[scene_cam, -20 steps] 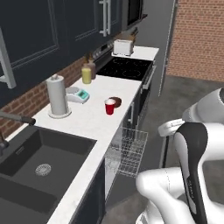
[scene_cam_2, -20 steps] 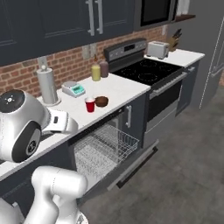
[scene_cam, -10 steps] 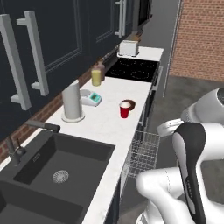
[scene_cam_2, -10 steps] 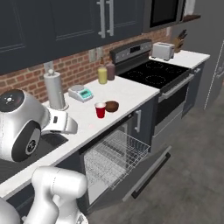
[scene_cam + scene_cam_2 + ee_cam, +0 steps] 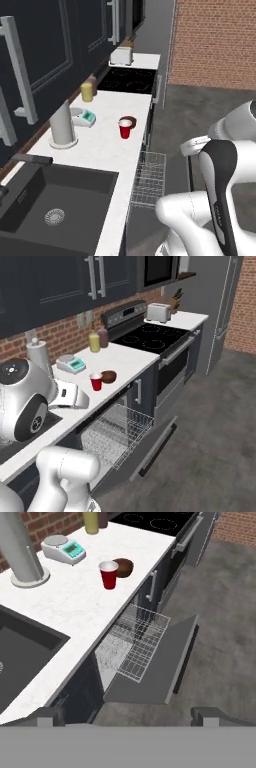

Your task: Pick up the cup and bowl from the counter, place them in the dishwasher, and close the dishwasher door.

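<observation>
1. The gripper (image 5: 128, 714) hung high and well back from the counter (image 5: 75, 607), its two dark tips parted and holding nothing
2. Ahead and below it, the dishwasher door (image 5: 155, 667) lay folded down, the wire rack (image 5: 135, 642) pulled out
3. Farther ahead on the counter stood the red cup (image 5: 108, 574), upright, smooth plastic, tapering downward
4. The round brown bowl (image 5: 124, 566) sat just beside it, on the stove side

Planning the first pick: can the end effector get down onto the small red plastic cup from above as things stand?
Probably yes. The small red plastic cup stands upright on the white stone counter with open space above; only the small dark brown bowl sits close beside it. The end effector is well short of it.
</observation>
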Motion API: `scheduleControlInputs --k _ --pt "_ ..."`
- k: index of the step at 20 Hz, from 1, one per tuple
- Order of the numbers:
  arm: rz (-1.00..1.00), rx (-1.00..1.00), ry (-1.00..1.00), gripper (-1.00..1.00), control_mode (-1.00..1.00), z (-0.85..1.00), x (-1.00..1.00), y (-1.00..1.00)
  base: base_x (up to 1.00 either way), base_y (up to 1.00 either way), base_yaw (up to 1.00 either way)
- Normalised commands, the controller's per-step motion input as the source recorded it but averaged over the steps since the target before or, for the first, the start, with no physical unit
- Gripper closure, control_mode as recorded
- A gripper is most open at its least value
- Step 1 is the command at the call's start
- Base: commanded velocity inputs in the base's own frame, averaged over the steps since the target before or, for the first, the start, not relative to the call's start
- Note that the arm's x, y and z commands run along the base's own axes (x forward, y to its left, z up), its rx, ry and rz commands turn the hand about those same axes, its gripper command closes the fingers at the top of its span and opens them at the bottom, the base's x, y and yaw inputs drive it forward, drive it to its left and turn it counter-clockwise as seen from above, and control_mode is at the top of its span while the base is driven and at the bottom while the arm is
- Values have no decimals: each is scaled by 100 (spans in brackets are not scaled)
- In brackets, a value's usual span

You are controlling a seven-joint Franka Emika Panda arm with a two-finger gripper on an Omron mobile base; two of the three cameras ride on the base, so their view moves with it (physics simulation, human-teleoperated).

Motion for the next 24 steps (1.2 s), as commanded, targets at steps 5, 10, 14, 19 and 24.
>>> scheduleControlInputs --k 5,10,14,19,24 --pt "0 0 0 -100 100 0 0 0 62 0 -25" --pt "0 0 0 -100 100 0 0 0 62 14 -9" --pt "0 0 0 -100 100 0 0 0 11 13 0" --pt "2 1 4 -100 -100 -4 31 4 6 9 0" --pt "6 4 8 -100 -100 -20 92 17 0 0 0"
